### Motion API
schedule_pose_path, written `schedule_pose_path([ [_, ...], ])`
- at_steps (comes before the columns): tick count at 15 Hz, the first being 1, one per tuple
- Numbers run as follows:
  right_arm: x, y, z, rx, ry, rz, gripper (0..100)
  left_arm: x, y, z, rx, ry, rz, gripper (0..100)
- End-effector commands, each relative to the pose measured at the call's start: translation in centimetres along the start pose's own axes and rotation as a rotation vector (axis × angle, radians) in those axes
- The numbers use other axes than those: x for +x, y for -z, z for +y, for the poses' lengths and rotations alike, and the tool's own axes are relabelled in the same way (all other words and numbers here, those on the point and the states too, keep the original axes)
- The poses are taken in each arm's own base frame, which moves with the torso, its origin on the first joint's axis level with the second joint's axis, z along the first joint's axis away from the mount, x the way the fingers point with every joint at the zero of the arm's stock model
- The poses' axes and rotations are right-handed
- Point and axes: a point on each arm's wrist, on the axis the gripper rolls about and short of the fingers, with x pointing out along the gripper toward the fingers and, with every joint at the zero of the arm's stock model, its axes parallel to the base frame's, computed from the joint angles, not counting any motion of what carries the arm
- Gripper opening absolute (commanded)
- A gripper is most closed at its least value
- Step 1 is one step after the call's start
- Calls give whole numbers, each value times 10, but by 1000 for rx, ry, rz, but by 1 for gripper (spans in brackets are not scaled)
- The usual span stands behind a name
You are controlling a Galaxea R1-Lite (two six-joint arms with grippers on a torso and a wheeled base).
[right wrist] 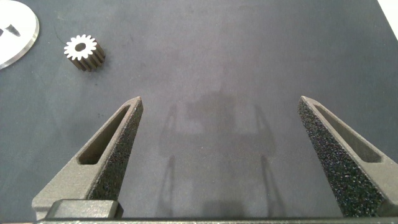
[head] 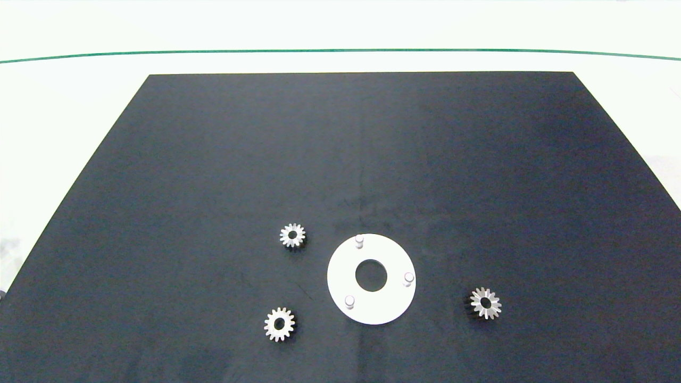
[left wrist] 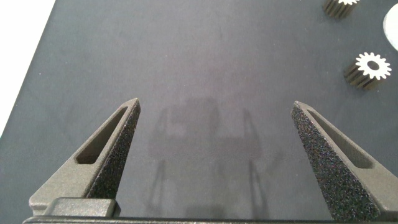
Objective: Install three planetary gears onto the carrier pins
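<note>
A white ring-shaped disc lies on the black mat near its front middle, carrying three bare carrier pins: far, right and near-left. Three silvery planetary gears lie flat on the mat: one far-left of the disc, one near-left, one to the right. Neither arm shows in the head view. My left gripper hovers open over bare mat, with two gears off to one side. My right gripper is open too, with a gear and the disc's edge beyond it.
The black mat covers most of the white table. A thin green line runs across the table behind the mat.
</note>
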Motion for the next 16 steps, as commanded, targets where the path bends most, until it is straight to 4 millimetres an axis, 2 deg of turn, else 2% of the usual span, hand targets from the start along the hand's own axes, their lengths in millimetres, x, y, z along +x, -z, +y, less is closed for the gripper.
schedule_pose_path([
  [1,0,0,0,-3,0,3,100,0,0,0,3,2,0,100],
  [2,0,1,0,-9,-6,12,100,0,0,0,14,-3,12,100],
  [3,1,1,0,-28,-16,27,100,-3,-14,0,45,-14,-7,100],
  [5,-2,-18,0,-41,-44,87,100,-15,-52,1,48,-12,72,100],
  [6,-9,-41,-1,-46,-74,124,100,-23,-73,2,52,3,138,100],
  [7,-14,-62,-3,-56,-110,172,100,-27,-82,2,67,20,175,100],
  [9,-11,-89,-4,-81,-148,269,100,-28,-80,3,90,31,185,100],
  [11,5,-108,-1,-119,-160,326,100,-31,-71,2,99,27,212,100],
  [13,24,-115,2,-133,-167,412,100,-36,-70,2,99,30,234,100],
  [16,52,-113,9,-175,-243,552,100,-36,-71,3,101,39,245,100],
])
